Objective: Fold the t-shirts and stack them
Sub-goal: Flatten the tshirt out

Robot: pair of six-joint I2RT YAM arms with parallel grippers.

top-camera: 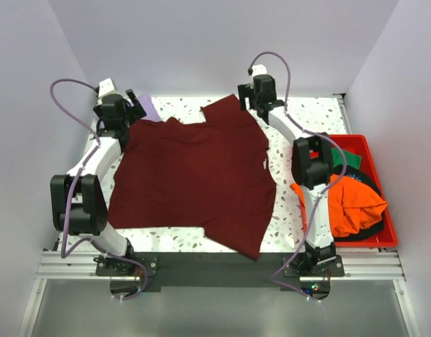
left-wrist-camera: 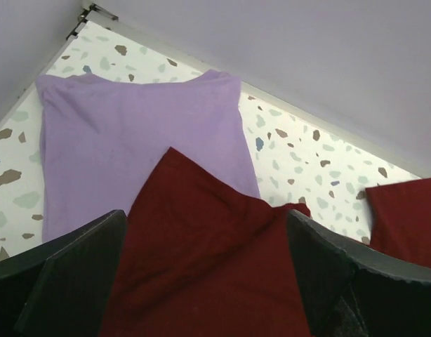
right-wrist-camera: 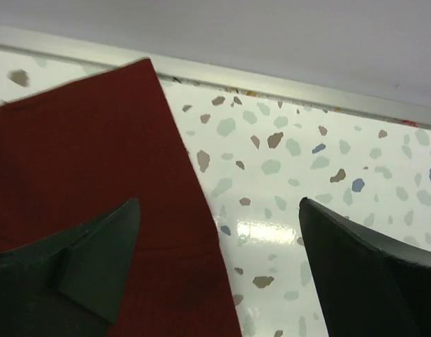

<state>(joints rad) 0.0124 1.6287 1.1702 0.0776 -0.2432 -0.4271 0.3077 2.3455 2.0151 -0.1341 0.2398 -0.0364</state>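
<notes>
A large dark maroon t-shirt (top-camera: 194,175) lies spread across the table, a small white tag (top-camera: 264,163) near its right edge. A lavender t-shirt (top-camera: 151,111) lies flat at the back left, partly under the maroon one. My left gripper (top-camera: 135,105) hovers at the maroon shirt's back-left corner, open. In the left wrist view the maroon cloth (left-wrist-camera: 201,260) lies loose between the wide fingers (left-wrist-camera: 75,274), over the lavender t-shirt (left-wrist-camera: 131,140). My right gripper (top-camera: 247,98) is open at the back-right corner; one finger is above the maroon cloth (right-wrist-camera: 96,161), the other above bare table (right-wrist-camera: 286,168).
A red bin (top-camera: 368,151) stands at the table's right edge, holding an orange t-shirt (top-camera: 352,203), a green one (top-camera: 352,158) and a black one (top-camera: 363,179). Walls close off the back and both sides. The maroon shirt's front corner hangs over the near edge.
</notes>
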